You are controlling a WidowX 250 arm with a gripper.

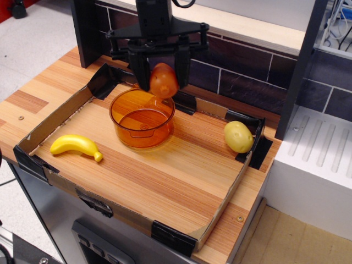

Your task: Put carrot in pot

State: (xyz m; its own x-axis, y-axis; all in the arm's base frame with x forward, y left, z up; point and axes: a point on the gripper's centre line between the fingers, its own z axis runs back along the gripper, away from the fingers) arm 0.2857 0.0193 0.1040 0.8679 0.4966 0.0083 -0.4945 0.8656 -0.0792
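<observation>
My black gripper [163, 77] is shut on the orange toy carrot [163, 81] and holds it in the air above the far rim of the pot [141, 121]. The carrot hangs between the two black fingers, clear of the pot. The pot is round, translucent orange and empty, standing on the wooden board inside the cardboard tray, left of centre.
A yellow banana [76, 147] lies at the tray's left. A yellow-green round fruit [238, 136] sits in the tray's right corner. The low cardboard tray wall [225, 201] rings the board. A dark tiled wall [242, 71] stands behind, a white unit [316, 165] at right.
</observation>
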